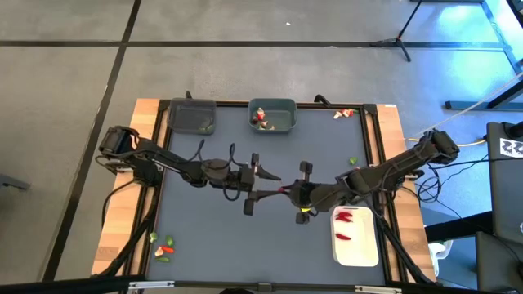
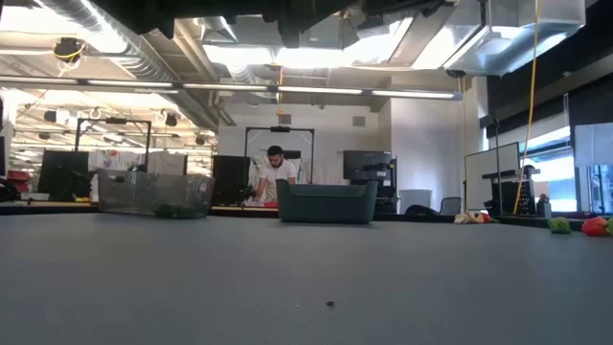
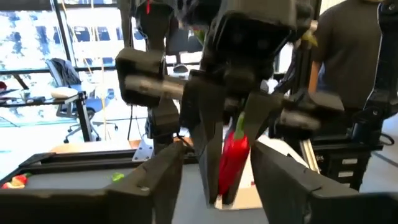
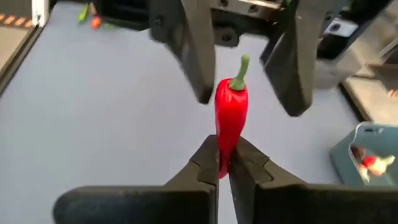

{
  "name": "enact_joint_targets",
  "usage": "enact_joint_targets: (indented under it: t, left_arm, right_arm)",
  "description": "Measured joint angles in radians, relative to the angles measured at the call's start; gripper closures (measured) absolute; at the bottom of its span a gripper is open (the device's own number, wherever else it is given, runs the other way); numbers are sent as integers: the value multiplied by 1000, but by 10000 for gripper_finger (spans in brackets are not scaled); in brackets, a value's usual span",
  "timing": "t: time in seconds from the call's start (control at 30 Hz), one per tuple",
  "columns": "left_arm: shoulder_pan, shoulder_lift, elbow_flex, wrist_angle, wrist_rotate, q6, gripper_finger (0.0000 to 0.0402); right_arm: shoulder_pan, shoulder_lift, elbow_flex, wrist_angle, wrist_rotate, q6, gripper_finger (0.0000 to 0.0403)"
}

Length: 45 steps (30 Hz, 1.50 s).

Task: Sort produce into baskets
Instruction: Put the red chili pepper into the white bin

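Note:
A red chili (image 4: 231,115) with a green stem (image 4: 240,67) hangs above the middle of the dark table (image 1: 212,237). My right gripper (image 4: 224,157), reaching in from the table's right, is shut on it. My left gripper (image 3: 217,155), reaching in level from the left, is open. Its two fingers (image 4: 194,59) stand on either side of the chili's stem end, apart from it. In the high view the grippers meet tip to tip, left gripper (image 1: 275,184) against right gripper (image 1: 288,191). No gripper shows in the low view. My right gripper pinches the chili's pointed end (image 4: 224,163) between its two fingers, only at their free ends. It comes from the table's right, slanting down. The chili sticks out beyond the fingertips along their line, stem end away, lifted clear of the table.
A dark grey bin (image 1: 193,116) and a grey-teal bin (image 1: 274,116) holding pieces stand at the far edge. A white tray (image 1: 356,249) with red chilies lies near right. Loose produce lies near left (image 1: 163,245), far right (image 1: 343,113) and by my right arm (image 1: 353,162). A person (image 2: 278,172) is beyond the table.

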Motion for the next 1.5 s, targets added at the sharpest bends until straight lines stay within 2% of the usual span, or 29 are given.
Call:
enact_joint_targets:
  t: [0.13,0.37,0.7,0.93,1.23,1.33,1.5]
  left_arm:
    - [0,-3,0,-47,0,-7,195]
    - [15,-3,0,-120,0,-52,192]
    - [32,-3,-1,-185,0,-81,192]
    - [44,-3,-1,-178,-4,-77,191]
    - [47,-3,-1,-194,-3,-98,192]
    - [40,-3,-1,-194,-3,-91,192]
    - [39,-3,-1,-193,-2,-86,192]
  right_arm:
    - [47,0,69,-160,-12,51,383]
    - [195,-18,100,-395,-39,214,382]
    - [414,-15,58,-708,-157,745,382]
    - [501,-15,-115,-726,-324,1058,381]
    - [487,-15,-297,-718,-372,1293,378]
    - [464,-14,-313,-673,-459,1308,350]
    - [458,-14,-274,-655,-469,1238,270]
